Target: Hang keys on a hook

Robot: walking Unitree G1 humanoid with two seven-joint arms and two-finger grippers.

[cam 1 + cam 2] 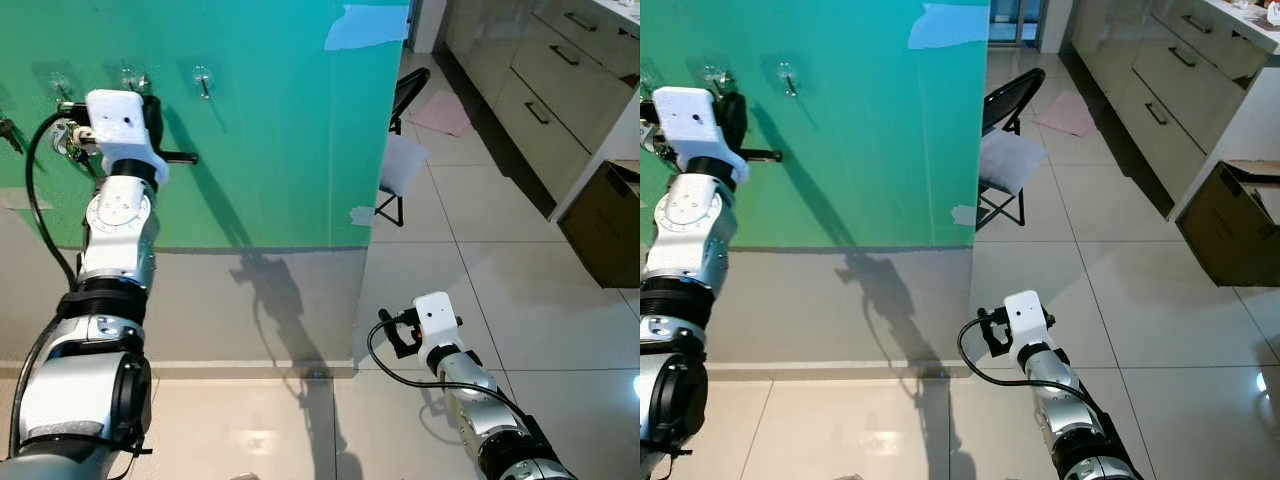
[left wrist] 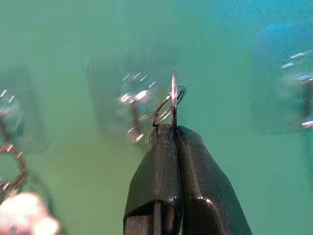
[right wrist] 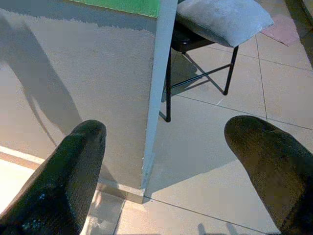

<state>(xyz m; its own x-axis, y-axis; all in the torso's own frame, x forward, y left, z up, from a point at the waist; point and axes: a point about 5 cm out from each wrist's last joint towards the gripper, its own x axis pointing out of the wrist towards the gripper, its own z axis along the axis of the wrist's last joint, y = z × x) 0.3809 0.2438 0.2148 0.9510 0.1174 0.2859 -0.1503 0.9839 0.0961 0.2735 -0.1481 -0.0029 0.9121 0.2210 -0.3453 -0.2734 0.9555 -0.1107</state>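
A home kitchen area: tiled floor (image 1: 470, 250), grey drawer cabinets (image 1: 540, 80), a cushioned folding chair (image 1: 1005, 150), a green-painted wall (image 1: 270, 120).

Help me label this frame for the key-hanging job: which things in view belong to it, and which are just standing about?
Part of the job:
- key ring, pinched in the left hand
- hooks on the green wall

Just standing about:
- right hand, open and low over the floor
- folding chair with a grey cushion
- cabinet drawers
- brown box

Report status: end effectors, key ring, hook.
Left end effector shut on key ring, raised at the green wall beside a hook. Ring not yet hooked. Right end effector open, idle, low.
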